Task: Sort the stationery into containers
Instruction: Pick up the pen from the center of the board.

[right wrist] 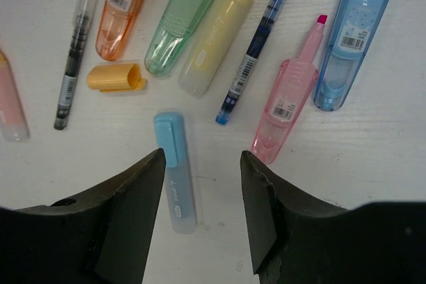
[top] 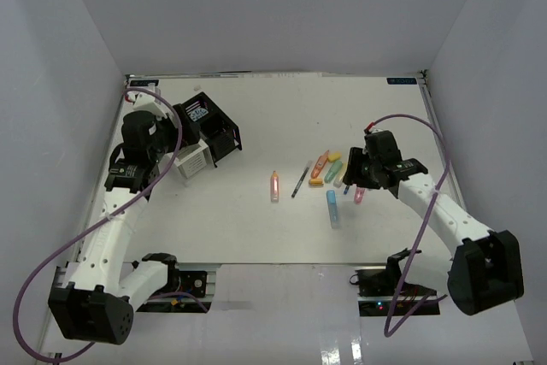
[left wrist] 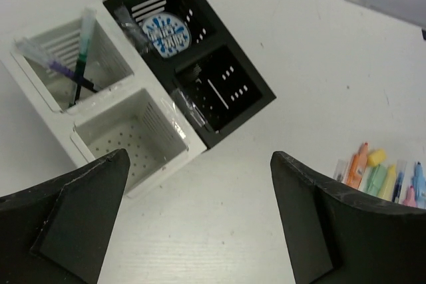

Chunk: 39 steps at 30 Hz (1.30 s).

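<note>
I see the organiser (top: 208,137) at the far left: two black compartments (left wrist: 223,88) joined to two lower white compartments (left wrist: 130,134). The round blue-white tub (left wrist: 166,34) sits in one black compartment, and thin pens (left wrist: 81,58) lean in one white one. Right of centre, lying flat, are an orange highlighter (right wrist: 123,4), green highlighter (right wrist: 181,21), yellow highlighter (right wrist: 216,31), uncapped pink highlighter (right wrist: 286,108), blue highlighter (right wrist: 353,38), dark pen (right wrist: 72,64), blue-inked pen (right wrist: 256,51), loose orange cap (right wrist: 114,76) and capped pale-blue highlighter (right wrist: 175,171).
</note>
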Each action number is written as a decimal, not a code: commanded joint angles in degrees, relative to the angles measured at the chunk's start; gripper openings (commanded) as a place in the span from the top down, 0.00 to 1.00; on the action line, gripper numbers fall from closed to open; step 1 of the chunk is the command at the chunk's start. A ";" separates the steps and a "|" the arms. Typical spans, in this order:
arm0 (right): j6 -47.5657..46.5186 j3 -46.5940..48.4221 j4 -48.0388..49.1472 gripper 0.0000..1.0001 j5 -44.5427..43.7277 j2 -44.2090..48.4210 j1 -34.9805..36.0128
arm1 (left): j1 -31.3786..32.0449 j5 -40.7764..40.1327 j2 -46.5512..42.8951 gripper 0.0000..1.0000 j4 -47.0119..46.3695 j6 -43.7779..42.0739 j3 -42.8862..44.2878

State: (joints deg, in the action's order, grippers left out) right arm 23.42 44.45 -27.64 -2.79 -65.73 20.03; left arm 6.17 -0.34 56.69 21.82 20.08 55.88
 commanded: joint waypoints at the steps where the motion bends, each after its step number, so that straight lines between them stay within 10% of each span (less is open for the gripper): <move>1: 1.80 1.95 3.91 0.45 -6.15 -4.65 2.46 | -0.02 4.65 -2.98 0.02 0.32 0.32 -1.99; 39: 14.02 5.65 7.51 0.89 -20.94 -23.22 4.23 | 0.24 2.17 -6.33 0.02 -0.47 1.19 -4.72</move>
State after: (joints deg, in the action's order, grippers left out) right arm 35.83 48.29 -20.60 -21.34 -90.13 24.18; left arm 6.22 -0.51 50.30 22.20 20.58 51.79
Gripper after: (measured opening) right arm 0.164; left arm 0.979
